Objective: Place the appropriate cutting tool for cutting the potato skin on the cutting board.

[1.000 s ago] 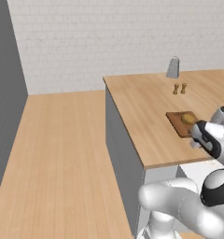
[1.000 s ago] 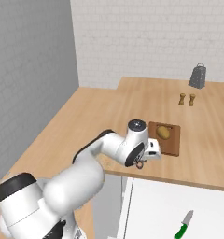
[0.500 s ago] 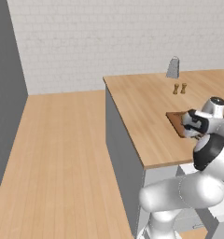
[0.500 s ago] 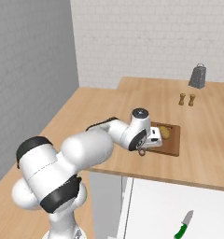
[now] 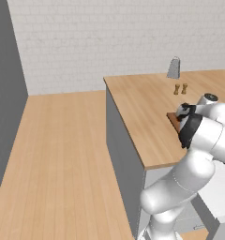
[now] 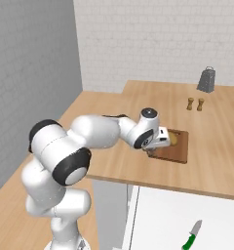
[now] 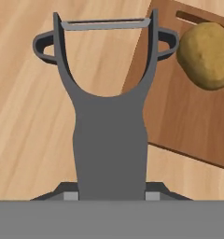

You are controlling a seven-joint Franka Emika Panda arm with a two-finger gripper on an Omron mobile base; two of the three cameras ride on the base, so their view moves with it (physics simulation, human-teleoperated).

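**Peeler in hand over the board's edge**

Hand [image 6: 153,149] clamped tight on the handle of the peeler [image 7: 107,116], low over the near left corner of the board [image 6: 179,151]. Seen along the hand: Y-shaped dark grey peeler pointing away, thin blade bar across the top, fork straddling the board's edge, one prong over the light wood table [image 7: 25,116], the other over the board [image 7: 188,116]. Whether touching the board or held just above it, cannot tell. Only the very tips of the fingers [image 7: 71,196] visible, flanking the handle at its base.

Potato [image 7: 205,56] lying on the board, near the peeler's head but apart from it; from the right base, mostly tucked behind the hand, a yellow-tan edge showing [image 6: 174,139]. Board flat on the table [image 6: 138,105], close to the front edge.

Farther back on the table: two small wooden shakers [image 6: 195,103] side by side, and a tall grey grater [image 6: 206,79] near the wall. From the left base, same shakers [image 5: 180,89] and grater [image 5: 174,68], arm bent over the table [image 5: 138,103] and hiding most of the board. In the open white drawer below, a green-handled knife [image 6: 191,236].
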